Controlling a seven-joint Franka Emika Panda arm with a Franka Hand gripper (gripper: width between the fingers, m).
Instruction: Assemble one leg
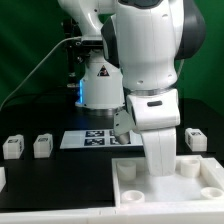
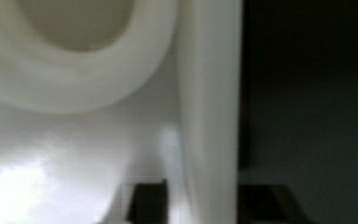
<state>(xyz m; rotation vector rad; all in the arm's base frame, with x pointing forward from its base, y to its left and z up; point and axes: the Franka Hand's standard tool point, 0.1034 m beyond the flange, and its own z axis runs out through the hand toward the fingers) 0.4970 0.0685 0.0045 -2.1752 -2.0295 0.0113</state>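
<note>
1. Nearest: the tray-like part [image 1: 165, 198], large and white with raised rims and round sockets at its corners, lies flat on the dark bench [image 1: 50, 195]. All places below are given from it.
2. At the far rim of the tray-like part hangs the gripper [image 1: 160, 168], seen as a white column under the arm's wrist. The jaws are hidden but nearly closed, and I cannot tell whether they are holding anything. The wrist view gives only a blurred white rim, one round socket and one upright white strip that I cannot identify.
3. The leg [image 1: 187, 168] stands on the bench just beside the tray-like part's far rim, toward the exterior view's right. It is a small white block, roughly cuboid, with dark markings on its top and left side.
4. Handling (judgement): hard plastic, so stiff, light and not fragile. The smooth faces may slip. Pinch two opposite flat sides at mid-height.
5. Farther off are like blocks. The inner left block [image 1: 43, 146] and outer left block [image 1: 12, 147] are well apart from the tray-like part.
6. Farthest: the marker board [image 1: 95, 138], flat, beyond the tray-like part's far rim.
</note>
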